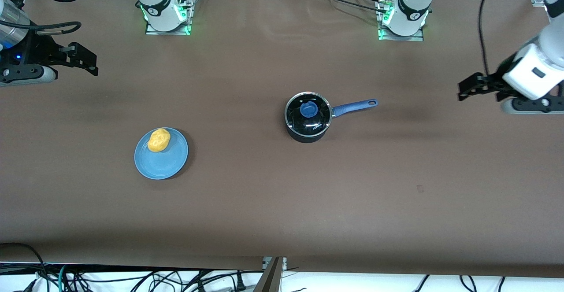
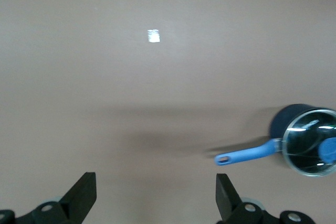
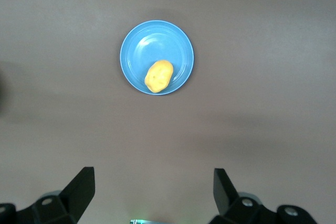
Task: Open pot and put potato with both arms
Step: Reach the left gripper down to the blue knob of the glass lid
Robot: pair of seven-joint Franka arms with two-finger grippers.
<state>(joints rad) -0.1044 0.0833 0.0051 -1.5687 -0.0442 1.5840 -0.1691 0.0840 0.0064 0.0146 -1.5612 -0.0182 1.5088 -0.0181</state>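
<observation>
The black pot (image 1: 307, 131) stands mid-table, and its blue handle (image 1: 354, 106) points toward the left arm's end. The glass lid with a blue knob (image 1: 308, 109) sits on it. The yellow potato (image 1: 158, 140) lies on a blue plate (image 1: 164, 165) toward the right arm's end. My left gripper (image 1: 468, 88) is open and empty over bare table at its own end; its wrist view shows the pot (image 2: 290, 118) off to one side of the gripper (image 2: 156, 192). My right gripper (image 1: 86, 60) is open and empty over bare table at its end; its wrist view shows the potato (image 3: 158, 75) on the plate (image 3: 152, 40), ahead of the gripper (image 3: 152, 187).
The arm bases (image 1: 167, 16) (image 1: 402, 21) stand at the table's edge farthest from the front camera. Cables (image 1: 132, 279) hang below the edge nearest to it. A small mark (image 1: 420, 189) is on the brown cloth.
</observation>
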